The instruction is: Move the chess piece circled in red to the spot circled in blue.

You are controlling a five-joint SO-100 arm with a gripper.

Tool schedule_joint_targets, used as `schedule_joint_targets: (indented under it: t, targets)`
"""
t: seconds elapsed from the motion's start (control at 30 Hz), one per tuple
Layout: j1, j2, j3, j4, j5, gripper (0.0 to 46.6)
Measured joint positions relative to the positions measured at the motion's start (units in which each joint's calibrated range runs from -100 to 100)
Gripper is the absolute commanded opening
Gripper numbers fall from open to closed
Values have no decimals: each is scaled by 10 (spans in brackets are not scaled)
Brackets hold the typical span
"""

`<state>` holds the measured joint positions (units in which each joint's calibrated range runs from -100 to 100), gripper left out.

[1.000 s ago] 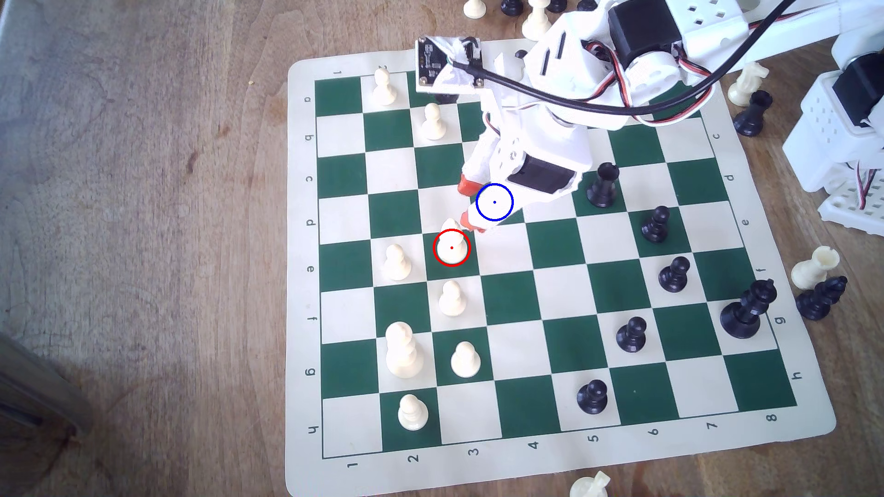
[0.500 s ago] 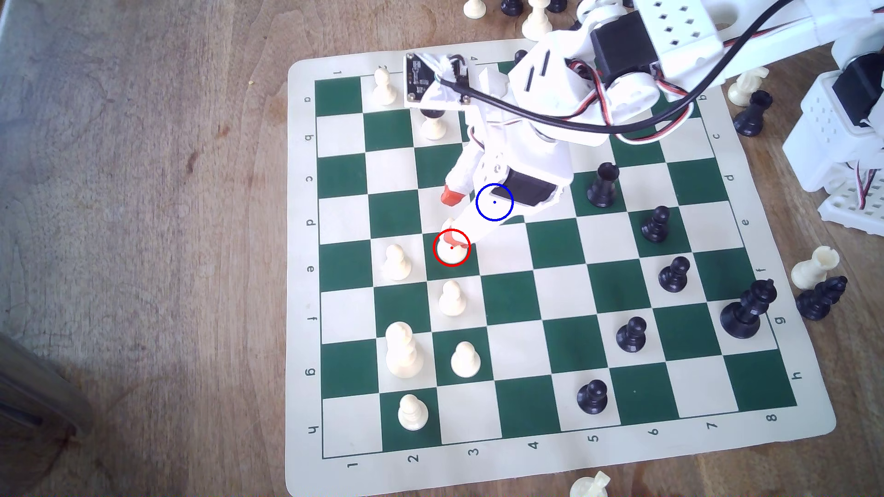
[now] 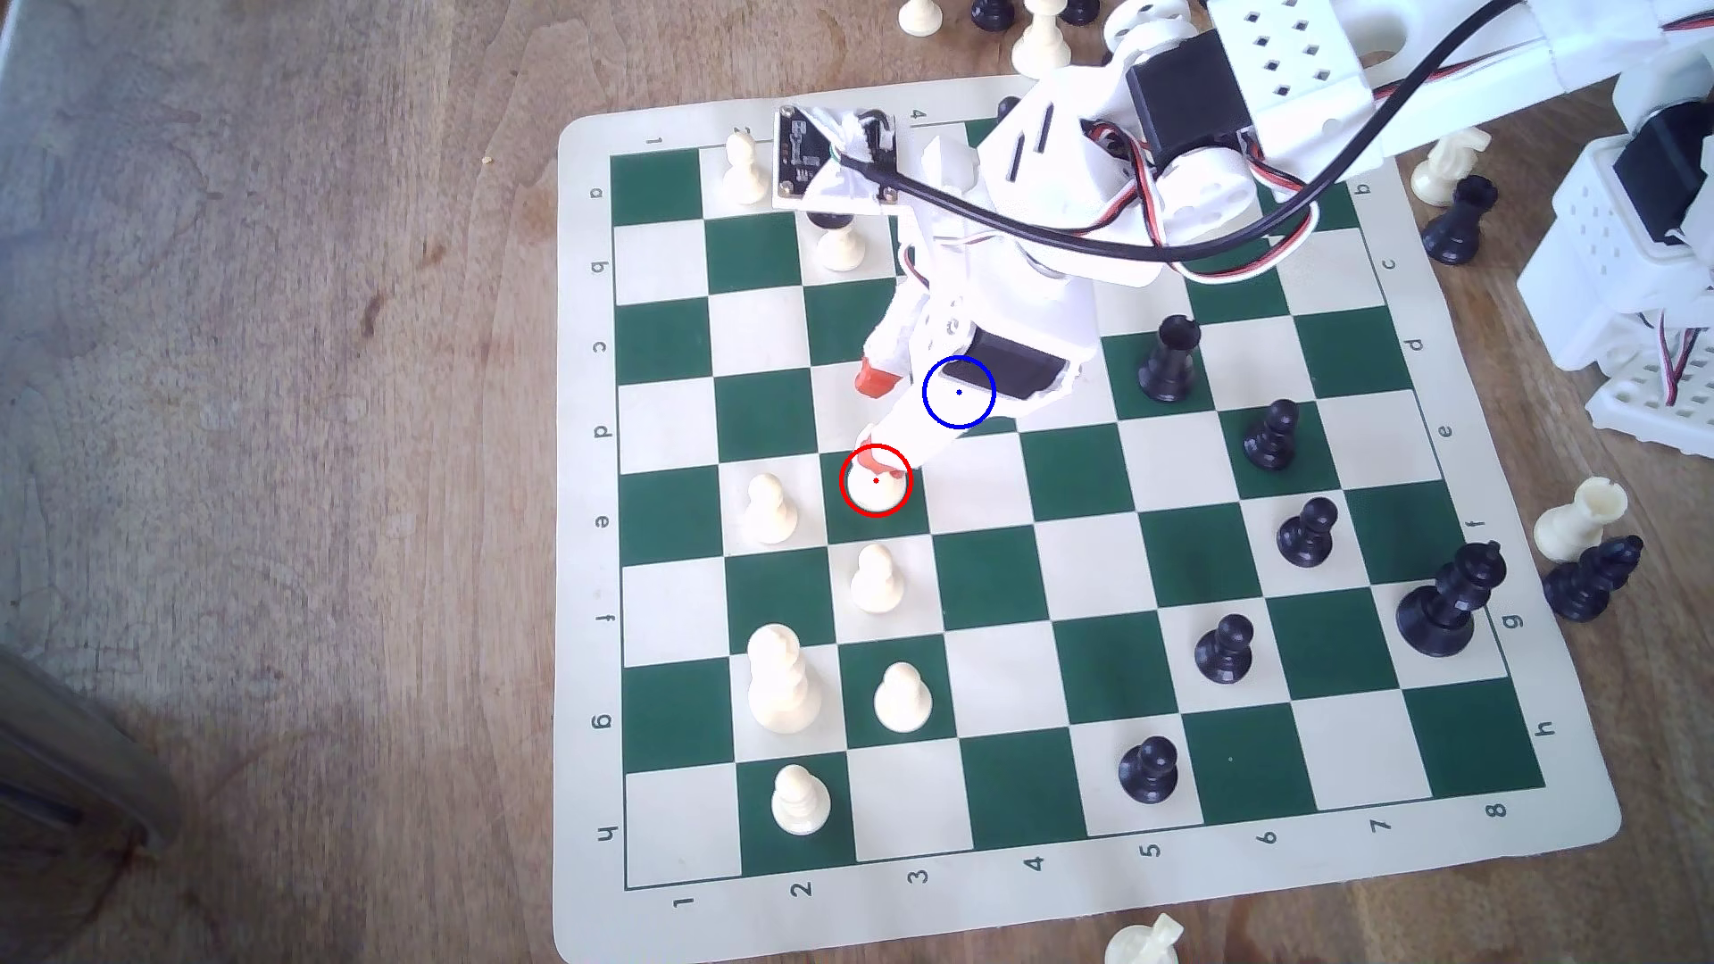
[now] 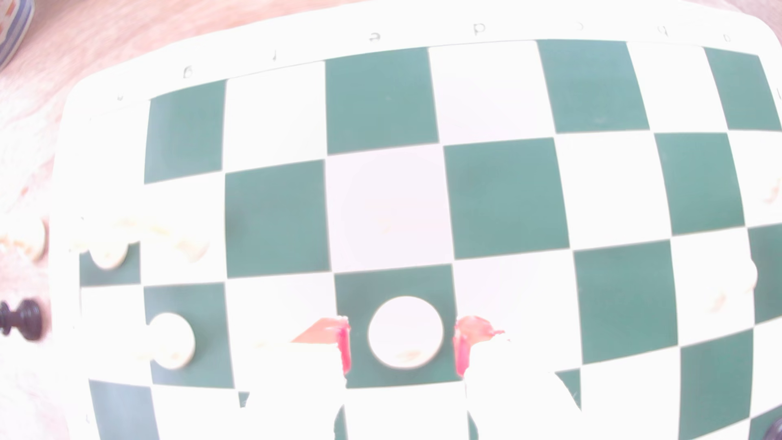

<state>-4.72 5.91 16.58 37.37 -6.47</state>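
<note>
Red-tipped end effector (image 4: 402, 345) straddles the chess piece (image 4: 405, 332) — jaws apart, lined up to close before carrying it to the spot (image 3: 959, 392).

Wood bench (image 3: 278, 371) carries green/cream chess mat (image 3: 1521, 862), w/ loose pieces off-mat: black + cream at exterior view's right (image 3: 1577, 519), more along top edge (image 3: 1039, 37), prob. a toppled cream one at bottom (image 3: 1145, 941).

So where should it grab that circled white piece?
Probably the slim stem above the round base of the chess piece, coming down from above at a slant. It stands upright, and the open end effector already straddles it, one red fingertip on each side with green square showing between.
</note>
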Motion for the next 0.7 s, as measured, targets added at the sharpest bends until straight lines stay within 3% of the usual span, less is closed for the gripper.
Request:
schedule_joint_targets:
  t: [0.7]
  targets:
    - [-8, 27, 9, -23, -9, 128]
